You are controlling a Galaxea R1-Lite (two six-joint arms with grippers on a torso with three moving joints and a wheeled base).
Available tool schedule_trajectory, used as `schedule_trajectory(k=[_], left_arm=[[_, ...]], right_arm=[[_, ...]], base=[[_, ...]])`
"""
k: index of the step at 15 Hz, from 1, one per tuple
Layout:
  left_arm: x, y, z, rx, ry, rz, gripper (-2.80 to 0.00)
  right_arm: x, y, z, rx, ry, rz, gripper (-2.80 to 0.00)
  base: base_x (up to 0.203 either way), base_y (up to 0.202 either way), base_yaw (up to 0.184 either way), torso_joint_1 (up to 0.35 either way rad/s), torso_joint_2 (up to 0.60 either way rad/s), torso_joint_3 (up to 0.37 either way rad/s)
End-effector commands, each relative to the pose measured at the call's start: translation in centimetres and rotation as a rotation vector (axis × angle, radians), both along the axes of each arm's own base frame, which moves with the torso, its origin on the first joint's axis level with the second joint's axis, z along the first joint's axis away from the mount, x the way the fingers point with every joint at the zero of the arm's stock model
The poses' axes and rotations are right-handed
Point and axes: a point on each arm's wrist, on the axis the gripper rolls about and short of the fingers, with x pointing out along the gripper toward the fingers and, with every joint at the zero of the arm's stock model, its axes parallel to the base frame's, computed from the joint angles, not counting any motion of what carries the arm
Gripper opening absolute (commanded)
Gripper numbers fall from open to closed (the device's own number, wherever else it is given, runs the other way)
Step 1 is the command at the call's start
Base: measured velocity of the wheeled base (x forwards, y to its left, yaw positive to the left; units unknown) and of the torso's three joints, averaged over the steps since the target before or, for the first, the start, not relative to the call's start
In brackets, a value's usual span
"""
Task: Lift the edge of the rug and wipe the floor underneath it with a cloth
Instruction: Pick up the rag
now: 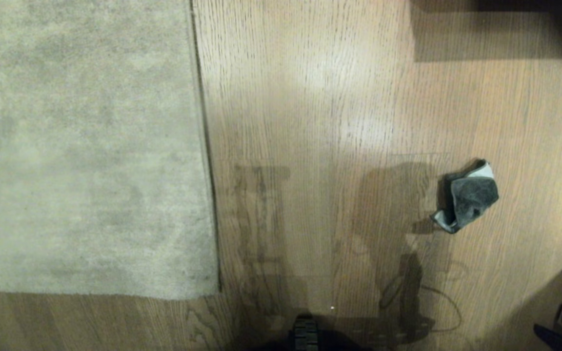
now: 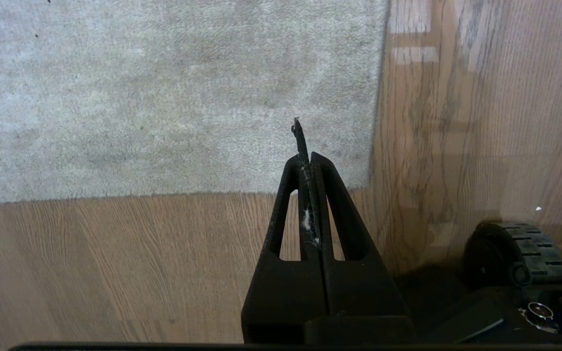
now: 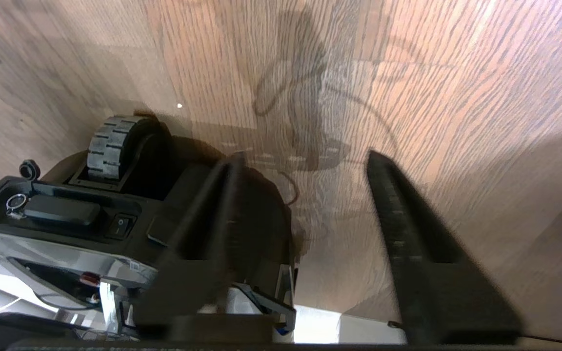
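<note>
A: Cloth [image 1: 469, 196] location?
B: On the floor [image 1: 339, 97], well right of the rug edge [image 1: 208, 161], untouched.
A: Grippers?
B: Left gripper [image 2: 305, 158] clenched, empty; right gripper [image 3: 303, 156] spread, empty.

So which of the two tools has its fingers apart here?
The right tool: floor shows between its fingers. The left tool is pressed shut above the rug edge.

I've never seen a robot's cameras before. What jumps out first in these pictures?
A big pale rug covers the left of the wooden floor, its corner lying flat near the robot's base. A small crumpled dark cloth lies alone on the bare boards to the right. The right tool hangs open above the floor, holding nothing.
</note>
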Motion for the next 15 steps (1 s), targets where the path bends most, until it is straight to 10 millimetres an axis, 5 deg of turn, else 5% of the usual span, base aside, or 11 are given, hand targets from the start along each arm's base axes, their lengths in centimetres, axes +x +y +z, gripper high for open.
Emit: schedule_trajectory(k=[1, 15], left_arm=[[0.0, 0.0, 0.0, 0.0, -0.001, 0.0, -2.8], [0.0, 0.0, 0.0, 0.0, -0.001, 0.0, -2.8]], right_arm=[[0.3, 0.0, -0.5, 0.0, 0.019, 0.003, 0.0], [6.9, 0.3, -1.0, 0.009, 0.063, 0.027, 0.0]], base=[[0.0, 0.0, 0.0, 0.0, 0.0, 0.0], [0.0, 0.0, 0.0, 0.0, 0.0, 0.0]])
